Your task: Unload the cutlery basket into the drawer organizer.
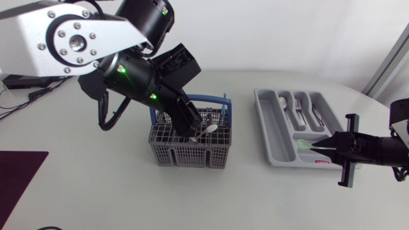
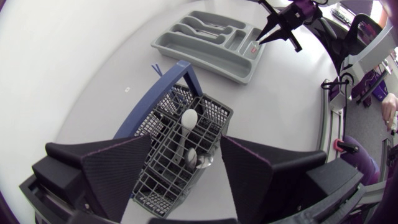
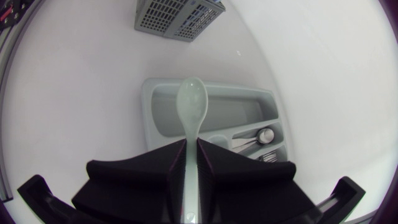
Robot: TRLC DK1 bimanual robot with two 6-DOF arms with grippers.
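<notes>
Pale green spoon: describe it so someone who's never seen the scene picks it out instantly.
Find the grey plastic drawer organizer on the right side of the white table. Over its wide end compartment the right arm's matte black claw is shut on a pale green, plastic-looking spoon. It is the only coloured, held piece; the silver metal cutlery lies in the long slots.

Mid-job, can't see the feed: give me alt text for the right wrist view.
The right gripper is shut on a pale spoon, bowl pointing ahead over the wide compartment of the grey drawer organizer. Metal cutlery lies in neighbouring compartments; the cutlery basket stands beyond.
</notes>
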